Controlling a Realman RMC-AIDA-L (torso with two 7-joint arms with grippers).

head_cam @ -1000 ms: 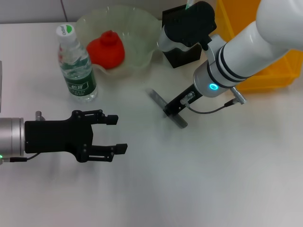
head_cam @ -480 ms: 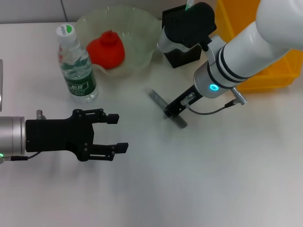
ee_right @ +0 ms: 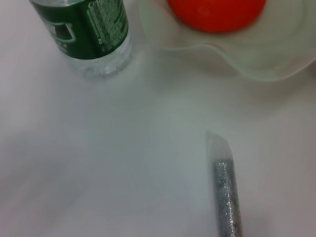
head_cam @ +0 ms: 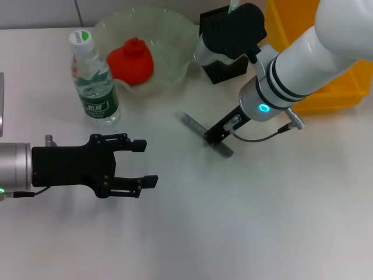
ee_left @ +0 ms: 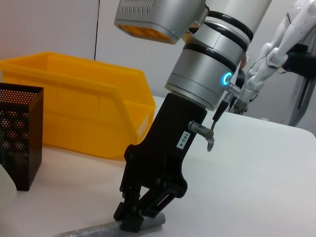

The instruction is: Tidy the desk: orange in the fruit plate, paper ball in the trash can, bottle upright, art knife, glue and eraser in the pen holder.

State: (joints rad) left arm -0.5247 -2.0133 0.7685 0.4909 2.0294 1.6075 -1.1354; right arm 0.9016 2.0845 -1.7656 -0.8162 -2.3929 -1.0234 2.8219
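Head view, read left to right. At 8 o'clock the left gripper (head_cam: 140,163) hovers idle over bare desk, fingers spread, grasping nothing. At 10 o'clock the bottle (head_cam: 93,79) stands upright, cap on, so that step looks finished. At 11 o'clock the fruit plate (head_cam: 175,32) contains the orange (head_cam: 131,61), another step apparently done. Just right of centre the glue (head_cam: 195,125) lies flat on the desk, angled from 10 toward 4 o'clock; the right gripper (head_cam: 213,139) has its fingers down around the stick's middle, already clenching it. A grip near the middle would probably keep the stick balanced when lifted. At 12 o'clock the pen holder (head_cam: 224,70) stands partly hidden behind the right arm; a mint-green tip, likely the art knife (head_cam: 233,6), shows above it. At 2 o'clock sits the trash can (head_cam: 338,93), its contents hidden. No eraser or paper ball is visible.
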